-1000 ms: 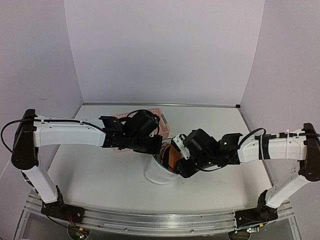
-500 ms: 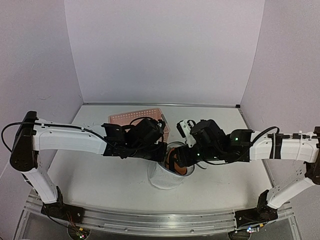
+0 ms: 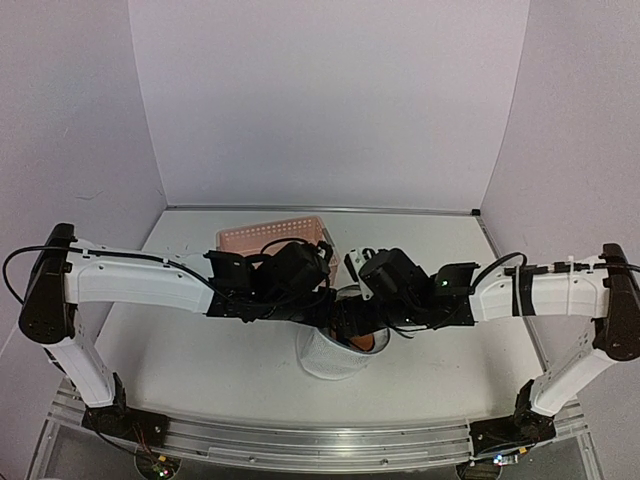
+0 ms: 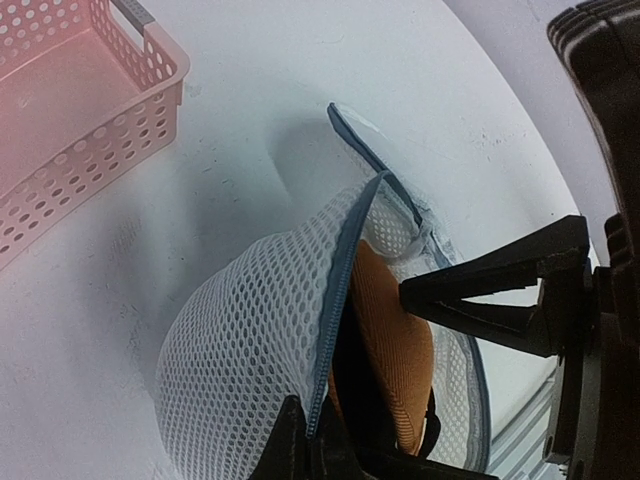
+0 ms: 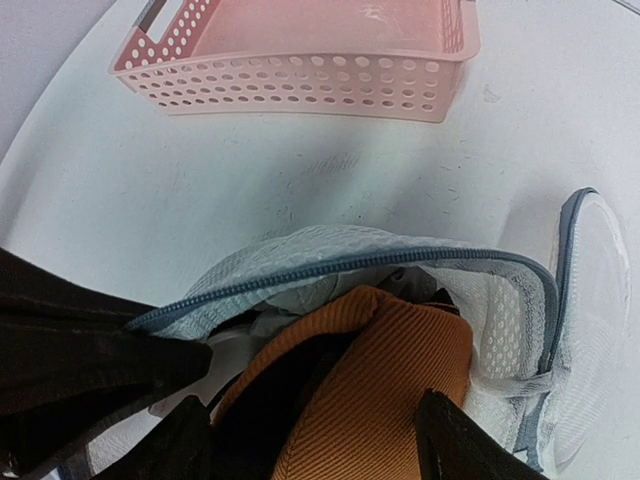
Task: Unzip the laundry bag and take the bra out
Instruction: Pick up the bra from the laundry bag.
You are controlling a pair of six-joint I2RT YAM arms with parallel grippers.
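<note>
The white mesh laundry bag (image 3: 322,355) lies on the table, its grey zip rim (image 5: 350,264) open and its round lid (image 5: 590,330) folded aside to the right. An orange ribbed bra (image 5: 385,385) with black lining fills the opening; it also shows in the left wrist view (image 4: 392,335). My left gripper (image 4: 312,445) is shut on the bag's zip rim (image 4: 340,300). My right gripper (image 5: 315,445) is open, its fingers straddling the bra at the bag's mouth, one finger (image 5: 460,445) right of the orange cup.
A pink plastic lattice basket (image 3: 272,240) stands behind the bag at the back of the table; it shows empty in the right wrist view (image 5: 310,50). Both arms meet over the bag at the table's middle.
My right gripper has risen a little and shifted slightly over the bag's opening. My left gripper has moved right, holding the rim.
</note>
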